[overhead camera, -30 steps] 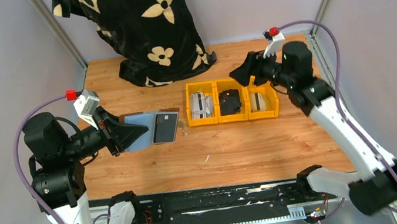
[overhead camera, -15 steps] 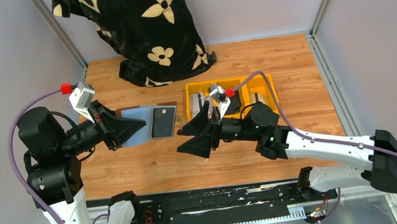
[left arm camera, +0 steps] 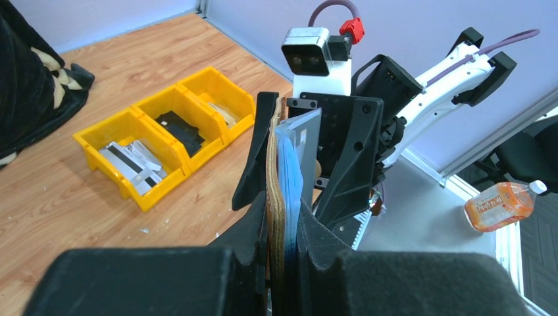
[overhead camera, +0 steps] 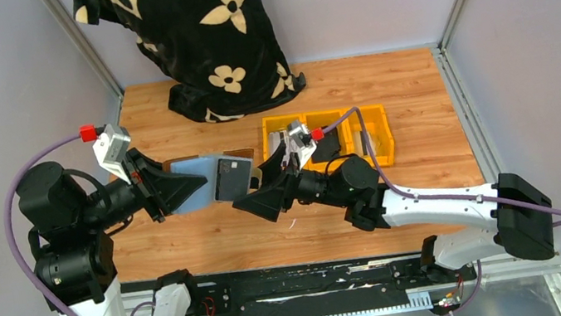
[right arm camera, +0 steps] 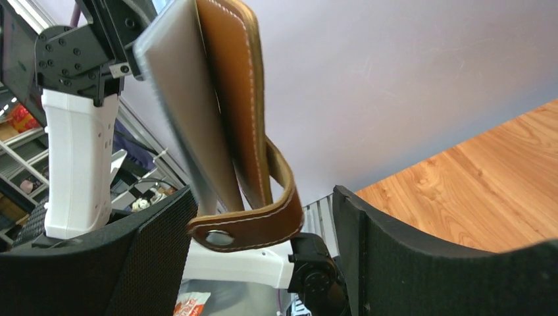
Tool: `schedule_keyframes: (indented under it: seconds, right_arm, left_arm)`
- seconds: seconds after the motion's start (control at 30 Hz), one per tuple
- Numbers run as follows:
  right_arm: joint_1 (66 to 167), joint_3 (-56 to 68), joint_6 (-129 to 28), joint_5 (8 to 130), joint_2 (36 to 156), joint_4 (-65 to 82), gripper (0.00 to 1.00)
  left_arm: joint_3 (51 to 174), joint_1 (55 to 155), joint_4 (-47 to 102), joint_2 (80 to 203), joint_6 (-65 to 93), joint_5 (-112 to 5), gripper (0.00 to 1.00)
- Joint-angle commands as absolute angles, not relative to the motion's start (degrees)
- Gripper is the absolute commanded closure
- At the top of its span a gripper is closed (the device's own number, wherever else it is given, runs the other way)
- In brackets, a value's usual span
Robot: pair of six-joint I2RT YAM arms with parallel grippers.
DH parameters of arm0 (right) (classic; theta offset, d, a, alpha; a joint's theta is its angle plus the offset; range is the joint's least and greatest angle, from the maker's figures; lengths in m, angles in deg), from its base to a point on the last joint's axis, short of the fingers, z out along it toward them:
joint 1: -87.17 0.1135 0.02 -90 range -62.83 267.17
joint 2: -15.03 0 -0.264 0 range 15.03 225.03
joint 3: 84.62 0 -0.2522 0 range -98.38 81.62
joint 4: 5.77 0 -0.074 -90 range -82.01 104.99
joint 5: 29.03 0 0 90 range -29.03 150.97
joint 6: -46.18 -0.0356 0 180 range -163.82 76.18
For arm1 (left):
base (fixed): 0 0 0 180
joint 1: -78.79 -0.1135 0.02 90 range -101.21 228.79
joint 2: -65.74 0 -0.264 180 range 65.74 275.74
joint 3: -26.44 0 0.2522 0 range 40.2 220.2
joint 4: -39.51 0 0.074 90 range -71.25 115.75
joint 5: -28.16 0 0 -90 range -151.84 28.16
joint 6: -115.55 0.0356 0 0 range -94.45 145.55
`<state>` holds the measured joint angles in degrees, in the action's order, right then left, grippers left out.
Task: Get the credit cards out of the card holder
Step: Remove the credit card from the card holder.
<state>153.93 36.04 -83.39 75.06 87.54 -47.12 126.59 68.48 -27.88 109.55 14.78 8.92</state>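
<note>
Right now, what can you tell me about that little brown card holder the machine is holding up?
The card holder is a small flat wallet of brown leather-like material with pale stitching. It hangs above the table, clamped at one end in the left arm's jaws. Clear bluish sleeves lie against the leather; a dark rectangle, likely a card, shows in one. A closing tab with a metal snap loops from its free end, which sits between the right arm's wide-open jaws, apparently untouched.
</note>
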Motion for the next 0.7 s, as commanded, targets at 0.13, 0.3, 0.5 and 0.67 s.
schedule_keyframes:
  seconds: [0.13,0.3,0.5,0.67]
  right_arm:
    - [154.76,37.96,-85.68,67.97,86.25,-51.48,0.22]
    - [154.76,38.03,-88.37,70.03,88.30,-59.88,0.21]
    - [154.80,34.58,-91.96,75.71,90.83,-64.97,0.48]
    - [154.42,33.44,-88.15,78.13,87.02,-51.77,1.00]
  left_arm:
    - [128.93,68.60,-27.60,109.44,12.24,10.71,1.00]
    - [128.96,68.60,-27.60,109.47,12.06,10.85,1.00]
    - [126.08,68.60,-27.52,108.57,13.23,10.27,0.96]
    - [121.87,68.63,-27.51,107.96,14.84,10.49,0.54]
